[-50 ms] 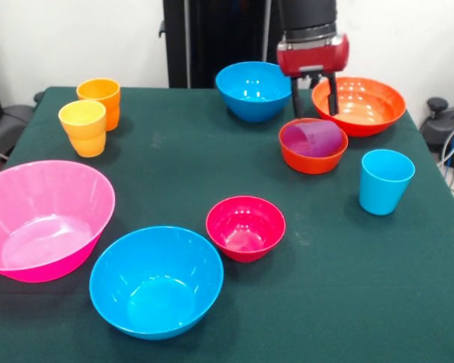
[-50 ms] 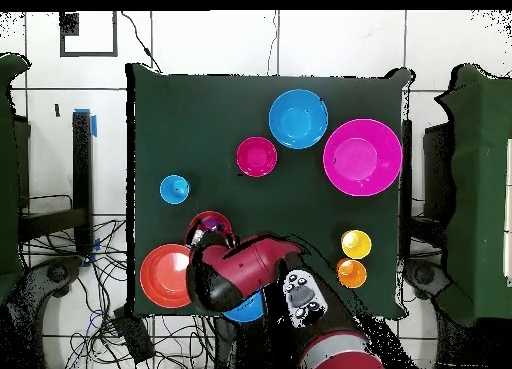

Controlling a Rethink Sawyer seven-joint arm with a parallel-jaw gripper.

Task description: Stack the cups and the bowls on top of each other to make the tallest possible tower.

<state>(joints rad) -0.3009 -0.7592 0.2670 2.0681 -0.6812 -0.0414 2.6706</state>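
A small orange-red bowl [image 1: 312, 156] [image 2: 210, 225] holds the translucent purple cup [image 1: 318, 138], which leans inside it; these two make the only tower. My gripper [image 1: 315, 97] hangs open just above and behind that bowl, with nothing between its fingers [image 1: 296, 98]. The wide orange-red bowl [image 1: 361, 106] [image 2: 165, 275] sits right behind the gripper. A light blue cup [image 1: 385, 180] [image 2: 174, 189] stands alone beside the tower. The small magenta bowl [image 1: 245, 227] [image 2: 257, 156] rests mid-table. In the overhead view the arm [image 2: 240, 270] partly hides one blue bowl.
One blue bowl [image 1: 253, 91] [image 2: 245, 307] sits beside the wide bowl, another [image 1: 156, 281] [image 2: 298, 118] near the opposite edge. The large pink bowl [image 1: 41, 219] [image 2: 362, 157] is beside that one. Orange cup [image 1: 100, 98] [image 2: 351, 273] and yellow-orange cup [image 1: 83, 127] [image 2: 356, 244] stand together.
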